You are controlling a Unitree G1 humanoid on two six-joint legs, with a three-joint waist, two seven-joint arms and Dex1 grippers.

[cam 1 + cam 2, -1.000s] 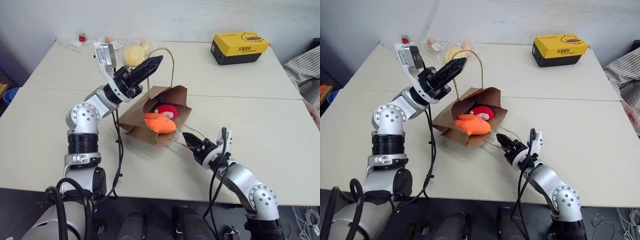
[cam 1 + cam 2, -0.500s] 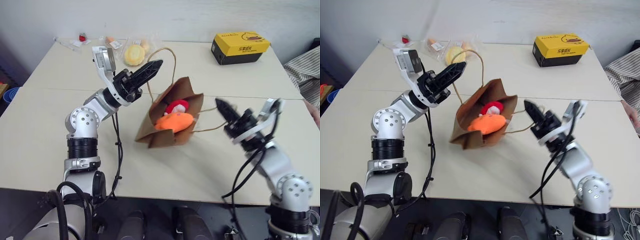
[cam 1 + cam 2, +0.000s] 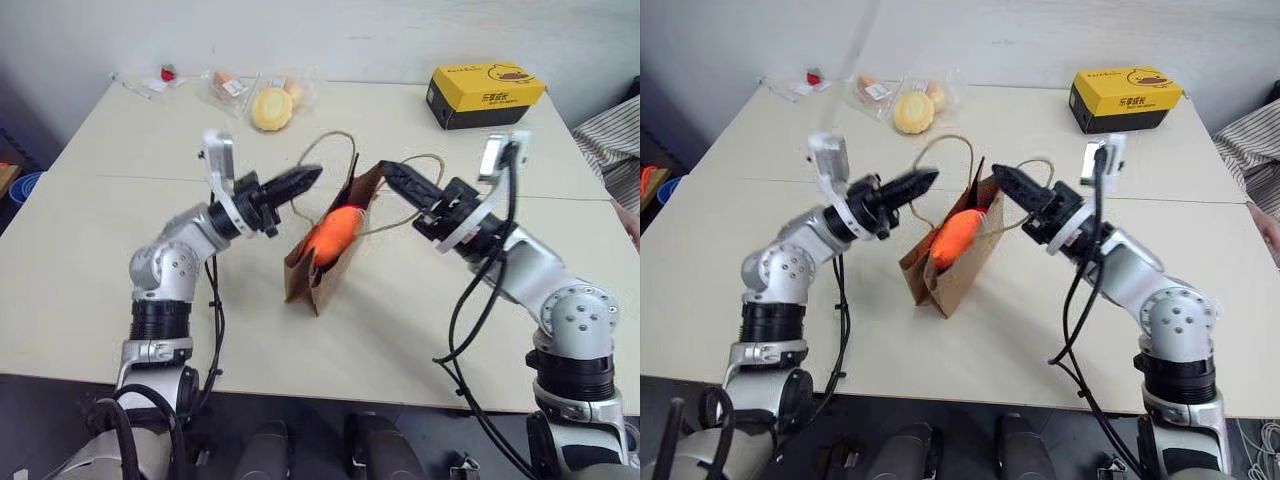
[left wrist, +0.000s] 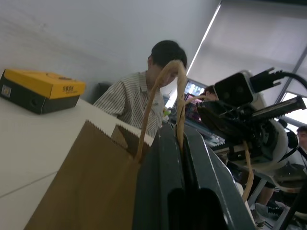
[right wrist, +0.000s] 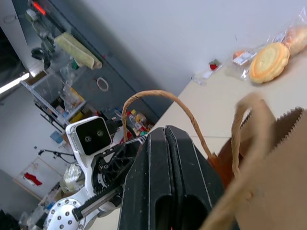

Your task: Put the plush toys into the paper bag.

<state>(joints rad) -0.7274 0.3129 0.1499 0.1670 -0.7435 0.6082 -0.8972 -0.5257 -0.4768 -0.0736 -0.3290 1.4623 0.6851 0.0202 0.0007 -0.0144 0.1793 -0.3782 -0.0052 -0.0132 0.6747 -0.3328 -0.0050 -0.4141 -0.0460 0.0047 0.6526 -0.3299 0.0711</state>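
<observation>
Tabletop paper bag (image 3: 318, 268) between pincers

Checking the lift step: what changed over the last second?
The right gripper closed on the near handle and rose, and the left gripper, shut on the other handle, dipped slightly. The bag went from lying on its side to upright. The orange toy stays inside; the yellow box and wrapped snacks haven't moved.
</observation>
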